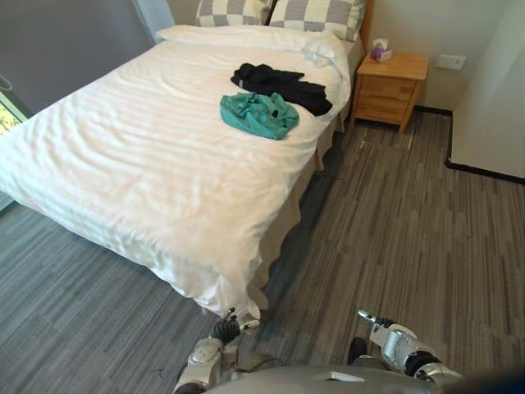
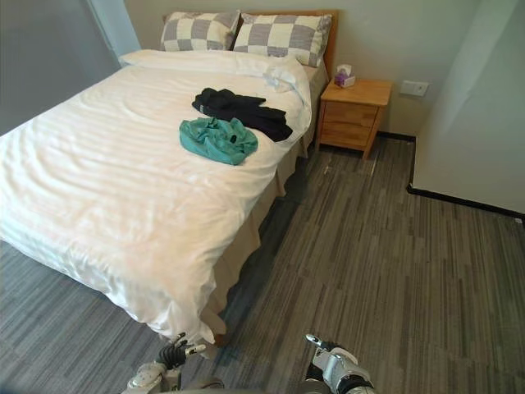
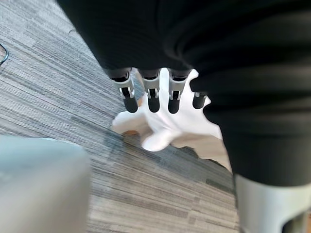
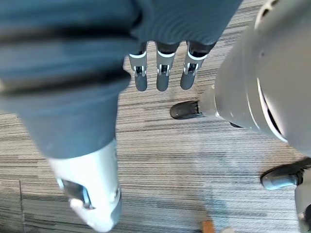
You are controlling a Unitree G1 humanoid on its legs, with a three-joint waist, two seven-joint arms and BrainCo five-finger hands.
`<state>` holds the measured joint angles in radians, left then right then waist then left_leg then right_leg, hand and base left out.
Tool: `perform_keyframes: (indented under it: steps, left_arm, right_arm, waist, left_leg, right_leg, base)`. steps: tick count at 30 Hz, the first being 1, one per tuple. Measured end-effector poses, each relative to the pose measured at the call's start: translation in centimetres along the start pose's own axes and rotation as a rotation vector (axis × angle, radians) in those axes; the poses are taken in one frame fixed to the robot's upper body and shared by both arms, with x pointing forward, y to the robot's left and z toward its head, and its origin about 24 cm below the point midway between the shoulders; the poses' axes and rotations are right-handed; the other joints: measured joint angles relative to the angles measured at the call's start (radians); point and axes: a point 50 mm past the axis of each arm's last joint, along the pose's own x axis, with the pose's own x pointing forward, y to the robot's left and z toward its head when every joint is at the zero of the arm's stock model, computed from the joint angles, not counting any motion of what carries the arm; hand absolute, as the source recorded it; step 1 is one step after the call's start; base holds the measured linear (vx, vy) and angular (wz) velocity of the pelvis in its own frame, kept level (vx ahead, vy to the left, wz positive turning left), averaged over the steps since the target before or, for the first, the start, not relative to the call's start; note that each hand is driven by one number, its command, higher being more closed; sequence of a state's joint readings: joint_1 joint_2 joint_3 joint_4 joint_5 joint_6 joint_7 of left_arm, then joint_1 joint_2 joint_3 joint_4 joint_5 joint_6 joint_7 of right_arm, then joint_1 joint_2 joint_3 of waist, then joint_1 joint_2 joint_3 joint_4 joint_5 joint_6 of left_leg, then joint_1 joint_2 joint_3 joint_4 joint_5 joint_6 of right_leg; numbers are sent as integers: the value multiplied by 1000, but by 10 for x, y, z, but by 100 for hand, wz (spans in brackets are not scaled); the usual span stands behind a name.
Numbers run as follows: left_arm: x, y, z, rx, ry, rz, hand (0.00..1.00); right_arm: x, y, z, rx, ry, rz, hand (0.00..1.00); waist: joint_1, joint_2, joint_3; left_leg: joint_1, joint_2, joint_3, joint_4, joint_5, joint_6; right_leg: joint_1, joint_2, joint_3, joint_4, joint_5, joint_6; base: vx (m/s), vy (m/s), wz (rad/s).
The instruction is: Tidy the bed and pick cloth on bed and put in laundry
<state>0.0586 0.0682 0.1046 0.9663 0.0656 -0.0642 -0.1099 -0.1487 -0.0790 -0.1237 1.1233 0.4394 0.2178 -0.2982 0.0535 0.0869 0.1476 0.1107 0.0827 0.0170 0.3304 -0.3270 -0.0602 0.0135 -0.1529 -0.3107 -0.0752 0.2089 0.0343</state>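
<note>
Hanging low by the foot corner of the bed (image 1: 123,172), both hands are carrying nothing. The left hand (image 1: 223,330) is dangling with its fingers (image 3: 153,99) straight and a little apart. The drooping corner of the white duvet (image 3: 167,133) is lying just past its fingertips, not touching them. The right hand (image 1: 387,335) is hovering over the floor (image 1: 402,238), its fingers (image 4: 163,77) likewise straight, loose and empty.

The clothes are lying well ahead of both hands, far up the bed toward the checked pillows (image 1: 320,15). A teal cloth (image 1: 258,114) is sitting nearer, and a black cloth (image 1: 283,86) is touching it on the far side. Both are resting close to the mattress edge on the right hand's side.

As I judge it, the task is only beginning: the approach is the step in hand, and no garment is lifted yet. The next move is calling for a walk up the aisle on the right hand's side until the teal cloth is lying within reach. Then a hand is needing to reach over the edge and close on a bunched fold. Soft cloth is likely to sag and trail, so a gathered handful is looking safer than a fingertip pinch.

The duvet is lying mostly smooth, rippling lightly, so little tidying is looking necessary. Grey striped carpet is covering the floor. Beyond the clothes a wooden nightstand (image 1: 391,86) is standing against the far wall, bearing a tissue box (image 1: 380,52), with a wall socket (image 1: 452,61) just beside it.
</note>
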Motion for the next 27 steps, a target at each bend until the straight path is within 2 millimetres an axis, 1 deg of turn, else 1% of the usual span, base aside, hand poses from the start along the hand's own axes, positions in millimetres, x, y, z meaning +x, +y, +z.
perform_keyframes:
  steps: [1,2,3,4,5,6,7,8,9,10,11,12,13,14,15,16,17,18,19,20,21,24,27]
  left_arm:
    - [-2,5,-5,23,10,1,0]
    - [-6,6,-13,31,27,-8,0]
    - [-7,8,-17,31,38,-3,0]
    - [-9,11,-24,24,64,8,0]
    - [-10,13,-27,23,83,24,0]
    - [-9,11,-29,21,88,25,0]
    - [-9,9,-30,25,99,37,0]
    - [-9,6,-32,23,105,52,0]
    - [-8,9,-28,28,97,66,0]
    - [-8,20,-25,33,90,100,0]
    - [-7,29,-19,27,84,132,0]
    - [-5,27,-17,29,84,131,0]
    - [-5,18,-20,6,94,119,0]
    - [-3,13,-18,-14,86,113,0]
    - [-2,12,-15,-23,79,116,0]
    - [-2,12,-15,-32,81,119,0]
    - [-2,11,-14,-41,76,117,0]
    - [-1,7,-13,-41,72,110,0]
    - [0,5,-12,-44,69,108,0]
    - [0,1,-12,-48,71,108,0]
    - [4,-4,-9,-41,165,78,0]
    - [4,-4,-9,-41,165,78,0]
    - [3,-3,-9,-47,163,78,0]
  right_arm:
    - [0,-1,-5,16,16,-1,0]
    - [1,-6,-6,21,6,21,0]
    - [2,-9,-7,12,-5,30,0]
    - [3,-16,-12,-18,-22,39,0]
    - [3,-19,-17,-49,-39,50,0]
    - [3,-20,-17,-56,-48,56,0]
    - [3,-24,-14,-78,-78,54,0]
    - [3,-27,-9,-89,-104,53,0]
    - [3,-26,-10,-90,-105,59,0]
    - [3,-25,-20,-84,-88,72,0]
    - [2,-27,-33,-81,-64,80,0]
    - [3,-29,-33,-82,-64,76,0]
    - [4,-36,-27,-82,-73,60,0]
    - [4,-35,-27,-74,-72,66,0]
    - [4,-34,-28,-63,-62,80,0]
    - [3,-32,-31,-65,-42,93,0]
    - [3,-32,-33,-65,-26,103,0]
    - [3,-33,-34,-62,-17,118,0]
    - [3,-33,-35,-61,-10,129,0]
    - [3,-32,-30,-64,-10,147,0]
    - [2,-27,-28,-23,-28,179,0]
    - [2,-27,-28,-23,-28,179,0]
    - [2,-31,-34,-19,-20,172,0]
  waist:
    - [10,-5,0]
    - [14,-22,-3]
    - [14,-24,-3]
    - [8,-37,-3]
    - [1,-42,-3]
    - [-5,-43,-4]
    - [-14,-19,-13]
    - [-21,-16,-19]
    - [-25,-31,-18]
    - [-37,-67,-17]
    - [-37,-115,-17]
    - [-28,-111,-19]
    - [-8,-56,-26]
    - [-22,-55,-19]
    - [-43,-69,-19]
    - [-51,-80,-20]
    - [-49,-98,-22]
    - [-36,-84,-29]
    - [-32,-68,-34]
    - [-37,-49,-25]
    - [-17,-78,20]
    - [-18,-78,20]
    - [-26,-80,20]
  left_leg:
    - [1,-13,11,-13,9,8]
    - [5,-22,26,-9,5,15]
    - [10,-25,32,-9,0,13]
    - [11,-35,47,-9,-1,18]
    - [9,-36,61,-13,5,21]
    - [8,-36,68,-21,10,29]
    - [11,-2,90,-62,37,61]
    - [13,27,129,-89,61,46]
    - [13,30,138,-88,63,45]
    - [12,14,140,-76,55,36]
    - [12,-13,138,-64,44,35]
    - [9,-15,135,-70,50,50]
    - [1,27,164,-94,79,51]
    - [5,33,172,-102,90,35]
    - [15,15,170,-122,108,36]
    - [21,8,169,-115,110,37]
    - [21,7,177,-104,108,34]
    - [9,11,185,-101,110,30]
    - [-1,21,197,-101,113,26]
    - [-11,38,204,-112,129,20]
    - [47,-14,211,-251,192,22]
    - [47,-14,211,-252,192,22]
    - [46,-14,213,-256,192,22]
  right_leg:
    - [-15,-18,-16,24,-7,-10]
    - [-27,-32,-20,53,-14,-18]
    - [-29,-35,-18,60,-24,-11]
    - [-40,-37,-10,68,-42,-12]
    - [-61,-35,-9,80,-87,-16]
    - [-77,-33,-11,92,-126,-14]
    - [-107,-22,-34,139,-233,30]
    - [-166,-36,-63,310,-211,-26]
    - [-187,-49,-62,424,-211,-39]
    - [-178,-79,-56,534,-251,-29]
    - [-176,-75,-54,511,-262,-24]
    - [-174,-54,-45,472,-244,5]
    - [-166,-15,-19,417,-230,24]
    - [-171,-31,-35,533,-266,-7]
    - [-160,-72,-34,733,-362,-12]
    - [-107,-78,-29,725,-397,2]
    - [-69,-60,-29,636,-417,23]
    - [-18,-13,-29,482,-420,27]
    - [26,20,-21,367,-405,5]
    - [46,53,-20,270,-341,-2]
    - [148,65,-8,-21,-167,5]
    - [148,65,-8,-21,-167,5]
    - [142,66,-7,-21,-167,5]
  base:
    - [-184,74,-19]
    - [-137,55,-26]
    - [-129,58,-33]
    - [-93,53,-44]
    - [-104,61,-52]
    - [-64,41,-72]
    - [-63,-29,-75]
    - [-66,-38,-70]
    - [-60,-73,-43]
    - [-53,-42,-38]
    - [-56,-35,-45]
    - [-87,4,-76]
    - [-82,8,-54]
    - [-122,-26,-31]
    - [-70,-57,7]
    - [-63,-61,-4]
    - [-46,-46,-30]
    - [-44,-35,-51]
    - [-92,-34,-49]
    - [-51,-21,-29]
    - [-55,-11,-10]
    - [0,0,0]
    - [0,0,-1]
